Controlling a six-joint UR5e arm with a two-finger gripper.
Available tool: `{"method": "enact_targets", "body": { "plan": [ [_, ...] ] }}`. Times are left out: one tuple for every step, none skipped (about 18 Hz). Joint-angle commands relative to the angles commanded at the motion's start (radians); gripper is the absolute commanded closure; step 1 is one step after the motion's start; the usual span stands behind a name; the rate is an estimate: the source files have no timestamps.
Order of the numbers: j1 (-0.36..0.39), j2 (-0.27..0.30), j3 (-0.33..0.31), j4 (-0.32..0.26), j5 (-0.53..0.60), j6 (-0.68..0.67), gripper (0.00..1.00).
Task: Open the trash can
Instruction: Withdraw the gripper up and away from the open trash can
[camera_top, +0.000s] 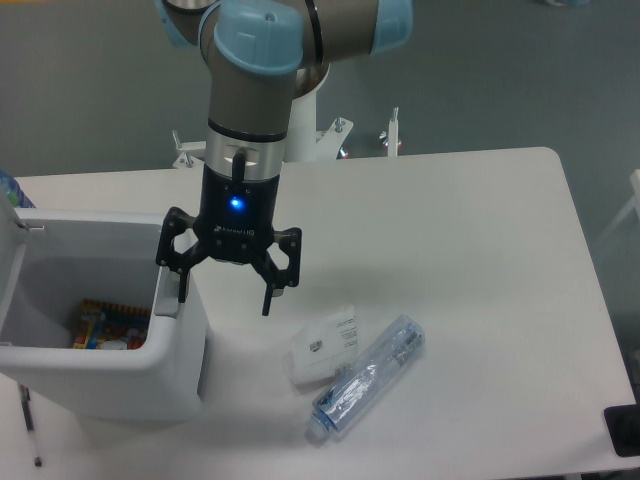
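**Bin Standing Open, Gripper Poised at Its Right Edge**

While the trash can (100, 340) is sitting at the table's left edge, its interior is lying exposed — colourful wrappers (105, 325) are showing at the bottom, and the lid is appearing only as a thin white sliver at the far left, seemingly tipped upright. Judging by this, the opening is looking essentially done.

The bin is reading as stiff, smooth moulded plastic, probably light for its bulk and a little slippery, so it is likely sliding if shoved sideways. Pressing straight down on the grey push tab (166, 296) at its right rim is looking like the sensible point of contact, rather than any pinching of the walls.

The gripper (224, 292) is hanging with its fingers spread wide, gripping nothing — the left fingertip is sitting right at the tab, though whether it is actually touching is impossible to tell, and the right one is hovering over bare table (470, 250).

Further right, a small white packet (325, 347) is lying just beside a clear plastic bottle (366, 377).
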Motion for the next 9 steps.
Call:
{"method": "enact_targets", "body": {
  "plan": [
    [0.018,-0.002,0.002,0.0,0.0,0.0,0.0],
    [0.034,-0.003,0.006,0.002,0.0,0.0,0.0],
    [0.052,-0.005,0.009,0.003,0.0,0.002,0.0],
    [0.078,-0.008,0.009,0.003,0.0,0.006,0.0],
    [0.104,-0.018,0.009,0.005,0.002,0.023,0.0],
    [0.129,-0.029,0.008,0.005,0.002,0.055,0.0],
    [0.149,-0.034,0.006,0.005,0.003,0.099,0.0],
    [0.169,-0.041,0.006,0.005,0.006,0.144,0.0],
    [0.195,-0.051,0.009,0.005,0.006,0.179,0.0]
  ]
}}
